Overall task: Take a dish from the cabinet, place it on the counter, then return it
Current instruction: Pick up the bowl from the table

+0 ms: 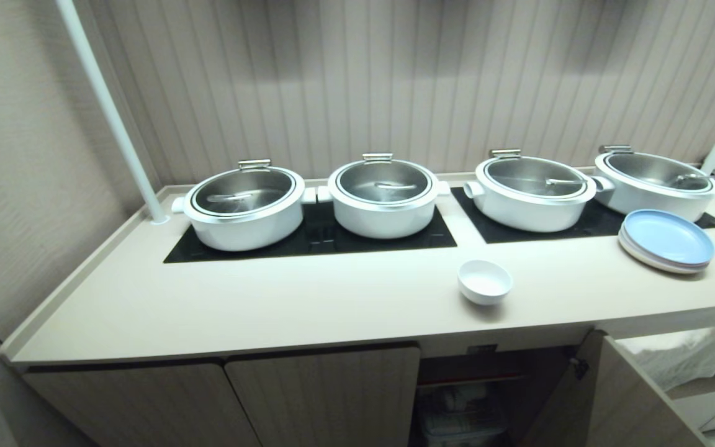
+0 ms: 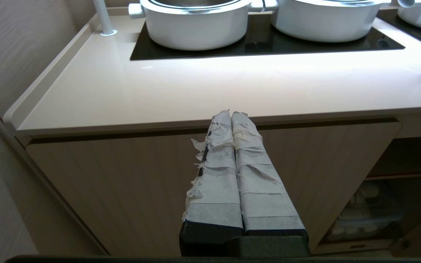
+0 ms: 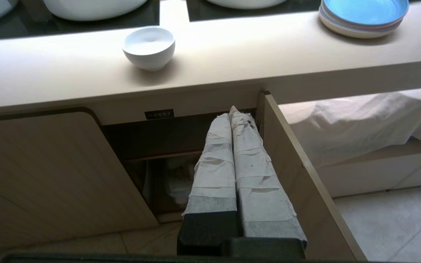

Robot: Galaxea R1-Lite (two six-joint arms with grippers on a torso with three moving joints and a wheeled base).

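Observation:
The dish (image 1: 485,280) (image 3: 149,46), a small white bowl, stands upright on the cream counter (image 1: 270,298) (image 3: 68,73), near its front edge and above the open cabinet (image 1: 475,397) (image 3: 159,153). The cabinet's door (image 3: 302,175) is swung out. My right gripper (image 3: 235,112) is shut and empty, in front of the dark cabinet opening, below the counter edge and apart from the dish. My left gripper (image 2: 231,114) is shut and empty too, in front of the closed cabinet doors (image 2: 122,182). Neither arm shows in the head view.
Several large white lidded pots (image 1: 242,208) stand on black cooktop panels (image 1: 308,239) at the back. A stack of pastel plates (image 1: 668,241) lies at the counter's right. A white pole (image 1: 109,105) rises at the left. White cloth (image 3: 360,117) hangs right of the open door.

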